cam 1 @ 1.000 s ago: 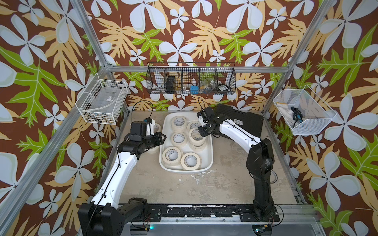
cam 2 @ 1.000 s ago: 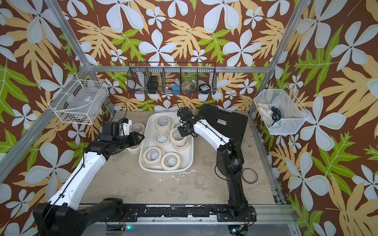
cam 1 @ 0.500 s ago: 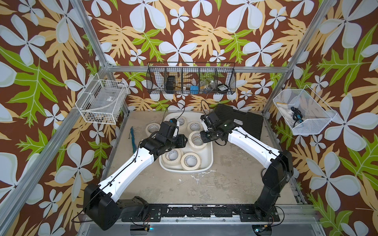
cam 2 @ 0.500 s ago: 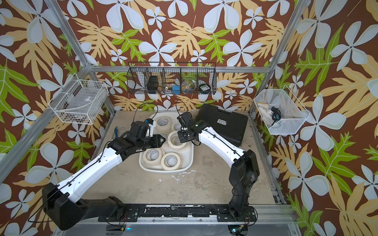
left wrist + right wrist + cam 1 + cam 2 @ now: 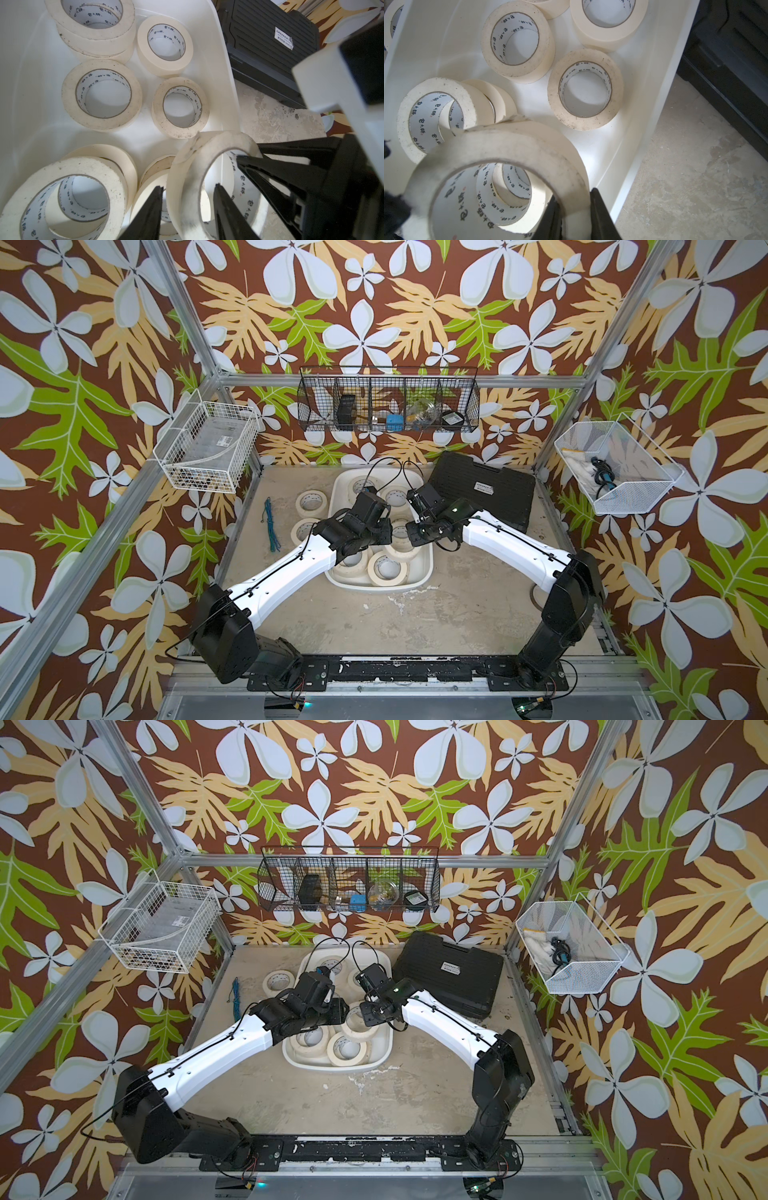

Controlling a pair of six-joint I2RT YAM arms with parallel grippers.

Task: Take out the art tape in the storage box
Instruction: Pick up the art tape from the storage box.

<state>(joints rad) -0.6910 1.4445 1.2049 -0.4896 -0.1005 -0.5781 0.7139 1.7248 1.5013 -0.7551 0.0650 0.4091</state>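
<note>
Tilted art tape roll (image 5: 187, 164), lower centre, is pinched by right claw (image 5: 574, 199); left claw (image 5: 188, 190) is held part-open astride its wall.

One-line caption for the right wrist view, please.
Right gripper shut on the wall of one tilted art tape roll over the white storage box, more rolls lying inside.

I've swung my left fingers (image 5: 149, 212) off the tabletop (image 5: 415, 622) into the storage box (image 5: 428, 568), straddling the roll (image 5: 187, 166) my right fingers (image 5: 600, 212) pulled nearer.
</note>
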